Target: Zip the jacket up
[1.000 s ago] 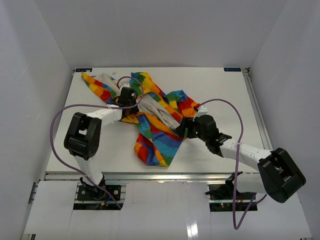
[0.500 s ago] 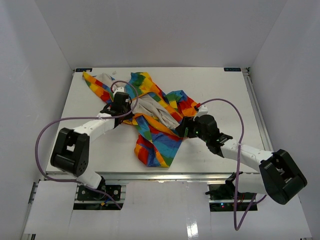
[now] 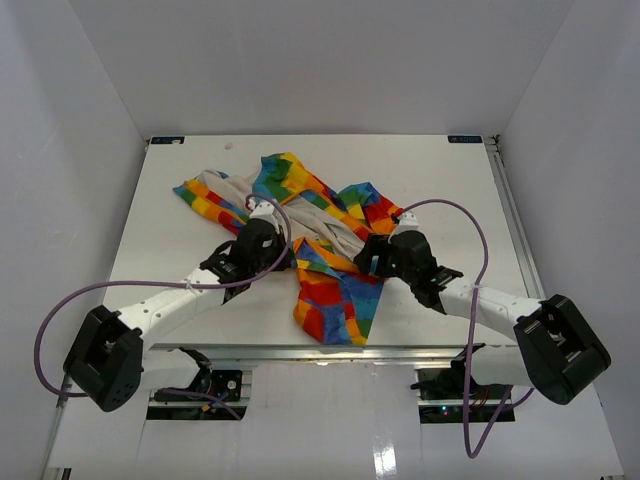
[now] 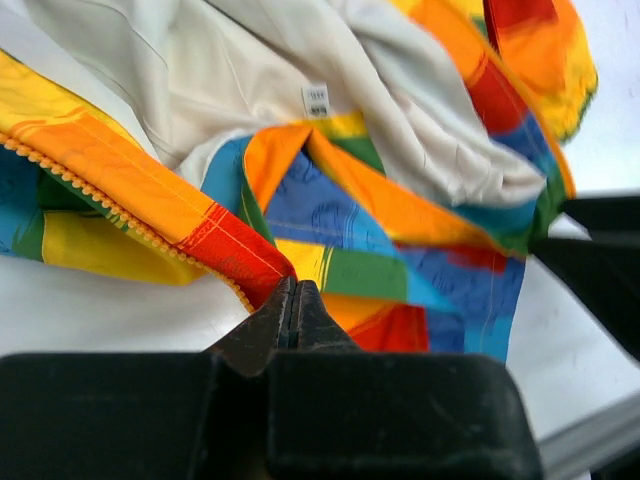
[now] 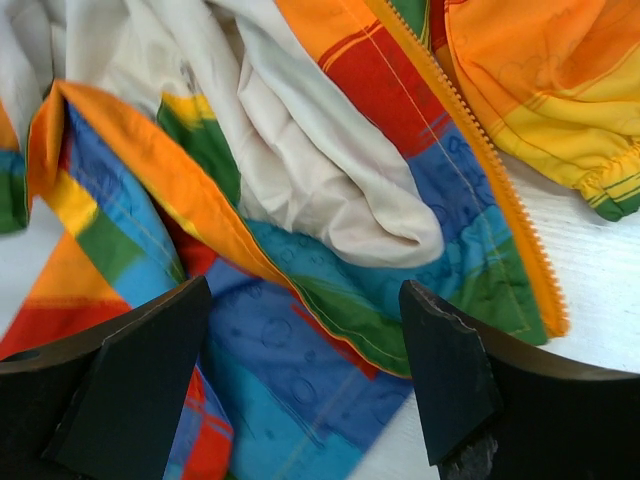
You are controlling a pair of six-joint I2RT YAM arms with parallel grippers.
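Note:
The jacket (image 3: pixel 322 212) lies crumpled and open at the table's middle, rainbow patches outside and white lining showing. My left gripper (image 3: pixel 283 256) is shut on its front edge; in the left wrist view the gripper (image 4: pixel 293 296) pinches a red patch of the jacket (image 4: pixel 330 210) beside the yellow zipper teeth (image 4: pixel 100 200). My right gripper (image 3: pixel 366 256) is open over the jacket's right part. In the right wrist view the gripper (image 5: pixel 300 375) straddles blue and green cloth of the jacket (image 5: pixel 300 150), holding nothing. The other zipper row (image 5: pixel 490 170) runs to its right.
The white table (image 3: pixel 440 180) is walled on three sides by white panels. A metal rail (image 3: pixel 505 210) runs along its right edge. Both arms' purple cables (image 3: pixel 470 230) loop over the table near the jacket.
My left gripper has pulled back toward the near edge, dragging the jacket from the far left toward the middle. The right gripper has hardly moved.

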